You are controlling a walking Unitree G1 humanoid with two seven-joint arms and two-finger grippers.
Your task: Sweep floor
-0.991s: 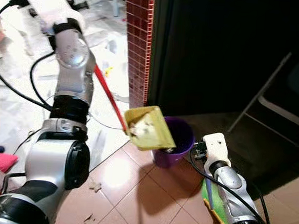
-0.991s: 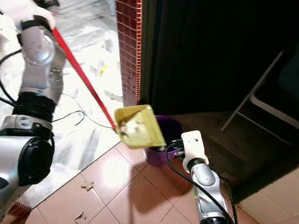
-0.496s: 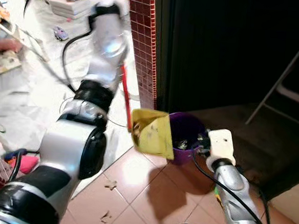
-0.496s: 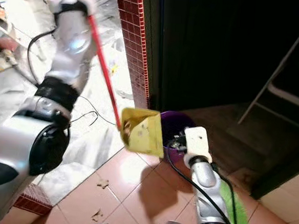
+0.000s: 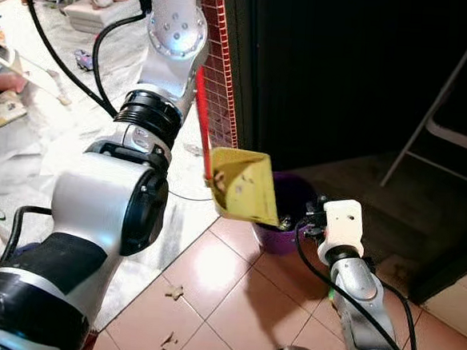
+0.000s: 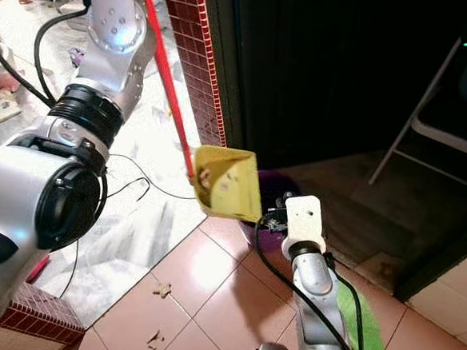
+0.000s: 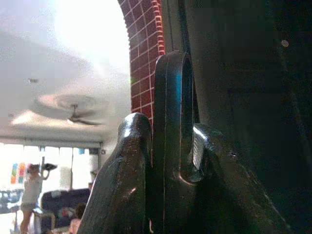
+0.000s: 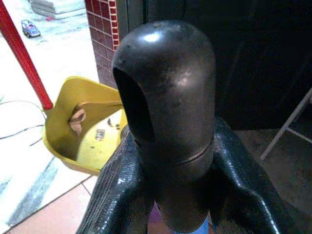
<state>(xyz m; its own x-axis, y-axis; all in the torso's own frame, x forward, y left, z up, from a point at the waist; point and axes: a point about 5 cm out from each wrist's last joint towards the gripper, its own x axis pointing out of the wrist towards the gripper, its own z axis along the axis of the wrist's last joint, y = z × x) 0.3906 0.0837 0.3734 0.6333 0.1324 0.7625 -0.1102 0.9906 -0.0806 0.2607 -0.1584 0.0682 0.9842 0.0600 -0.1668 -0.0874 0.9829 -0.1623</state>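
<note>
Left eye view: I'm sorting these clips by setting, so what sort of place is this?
Probably a lived-in home, by a doorway to a dark room. The floor is terracotta tile meeting pale marble, beside a red-tiled pillar. A folding chair stands in the dark, and a purple bin sits under the raised yellow dustpan.

no readable text, no labels legible

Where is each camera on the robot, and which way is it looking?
Head eyes: look down from the head at the yellow dustpan over the purple bin; both silver arms show.
Left wrist: looks up along the left gripper, shut on a black handle loop.
Right wrist: looks past the right gripper, shut on a black handle end, toward the same dustpan.
</note>
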